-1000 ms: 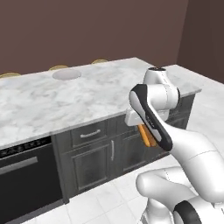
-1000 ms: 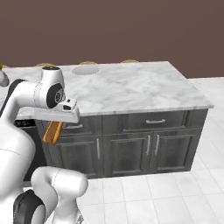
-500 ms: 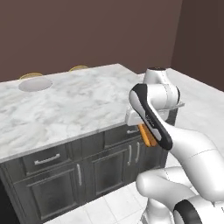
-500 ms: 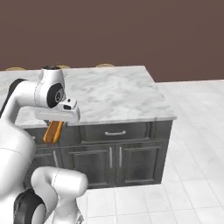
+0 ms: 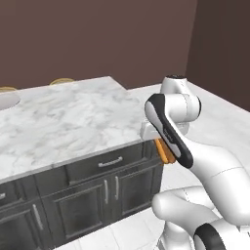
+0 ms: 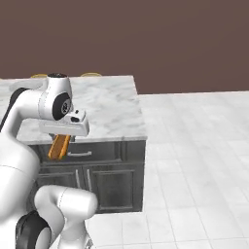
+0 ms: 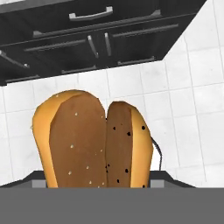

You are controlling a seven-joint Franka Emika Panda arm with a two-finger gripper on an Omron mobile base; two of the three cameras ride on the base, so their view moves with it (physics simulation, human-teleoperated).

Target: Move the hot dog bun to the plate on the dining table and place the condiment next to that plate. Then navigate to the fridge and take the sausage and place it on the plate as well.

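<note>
Hand view, hot dog bun (image 7: 92,140) clamped between the jaws, over white floor tiles (image 7: 183,109), dark cabinet drawers (image 7: 100,30) shut.

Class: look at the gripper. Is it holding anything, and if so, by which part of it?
Yes. The gripper holds the hot dog bun by its upper end, and the bun hangs below the hand. The finger contact itself is hidden.

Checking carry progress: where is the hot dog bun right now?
The hot dog bun hangs in the gripper beside the marble counter, above the tiled floor.
</note>
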